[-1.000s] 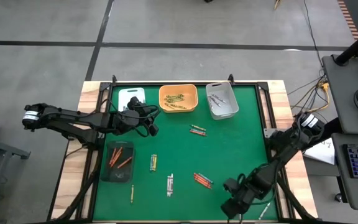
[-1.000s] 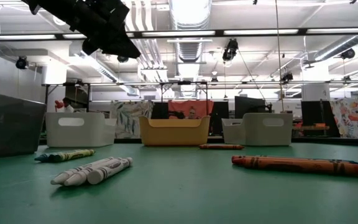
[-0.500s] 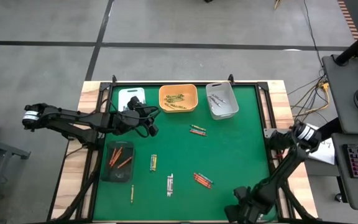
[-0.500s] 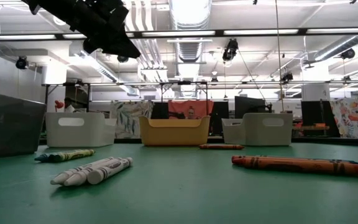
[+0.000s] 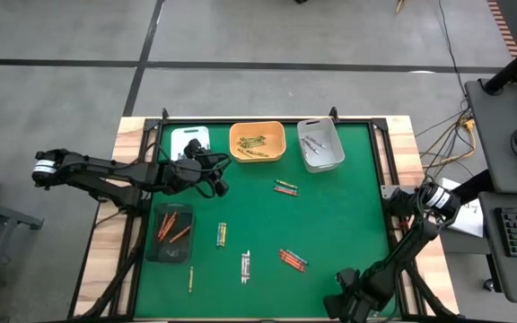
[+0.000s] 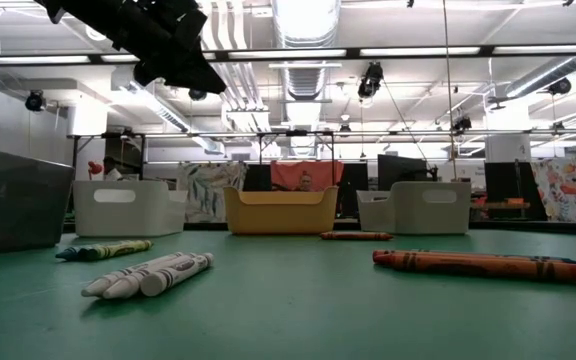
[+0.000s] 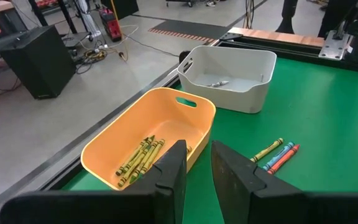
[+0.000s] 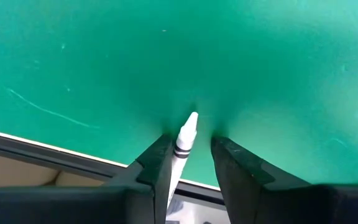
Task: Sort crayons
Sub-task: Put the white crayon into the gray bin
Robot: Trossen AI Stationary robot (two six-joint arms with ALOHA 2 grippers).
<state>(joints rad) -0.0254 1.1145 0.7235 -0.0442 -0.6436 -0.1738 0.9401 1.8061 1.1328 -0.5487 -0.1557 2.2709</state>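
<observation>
Change: my right gripper [image 8: 191, 158], parted around a white crayon [image 8: 183, 144], has lowered to the mat's [image 5: 339, 215] near right edge; I judge a grasp comes next.

Left gripper [image 7: 196, 165]: narrowly parted, empty, beside the orange tray [image 7: 148, 140].

Trays: four.

Loose crayon clusters on mat: five.

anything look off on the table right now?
Nothing spilled or damaged. Loose crayons lie scattered on the green mat, unsorted. One oddity: the right gripper sits at the mat's near edge with a white crayon between its fingers, lying on the mat. The left gripper hovers beside the orange tray.
</observation>
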